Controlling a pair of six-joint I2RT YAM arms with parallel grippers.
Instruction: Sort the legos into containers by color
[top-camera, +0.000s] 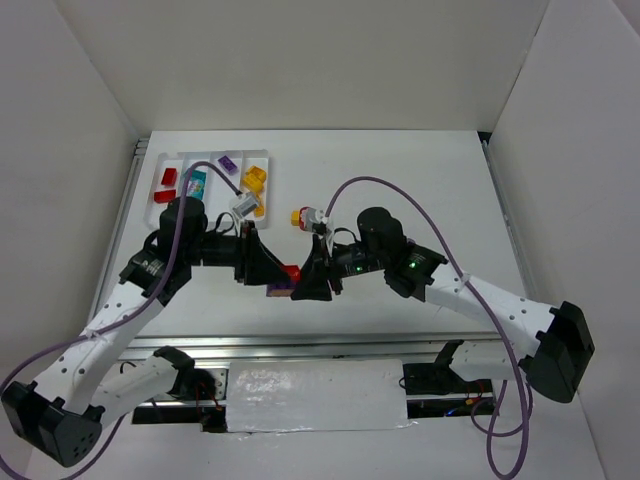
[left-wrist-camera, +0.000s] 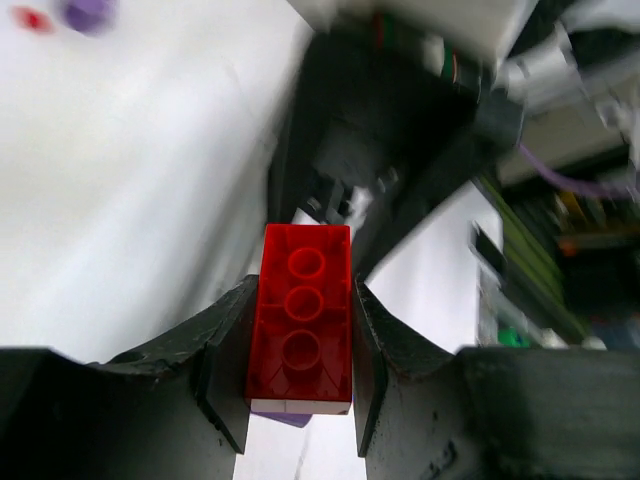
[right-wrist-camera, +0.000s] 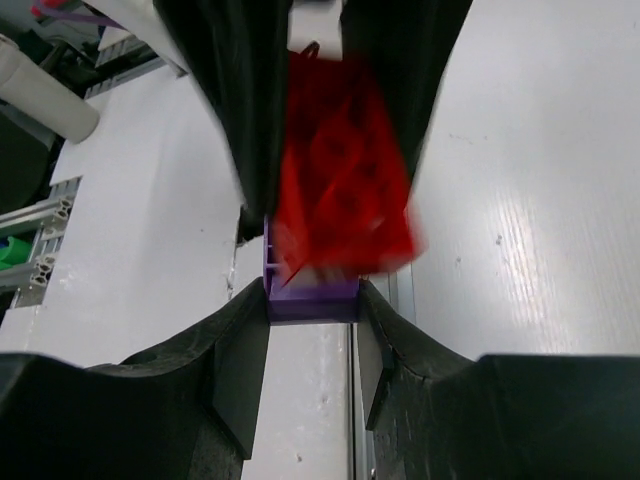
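Note:
A translucent red lego (left-wrist-camera: 302, 320) is stuck on top of a purple lego (right-wrist-camera: 312, 300), and the pair hangs between both arms above the middle of the table. My left gripper (left-wrist-camera: 302, 300) is shut on the red brick's long sides. From the opposite side, my right gripper (right-wrist-camera: 312, 292) is shut on the purple brick. In the top view the red brick (top-camera: 291, 271) and purple brick (top-camera: 279, 290) sit between the left gripper (top-camera: 262, 268) and right gripper (top-camera: 312, 280). The white tray of containers (top-camera: 158, 160) lies at the back left.
The tray compartments hold red (top-camera: 168, 180), teal (top-camera: 197, 184), purple (top-camera: 229, 163) and yellow (top-camera: 255, 180) bricks. A small red, yellow and white piece (top-camera: 305, 216) lies loose behind the grippers. The grey-white left wrist camera is over the tray's near edge.

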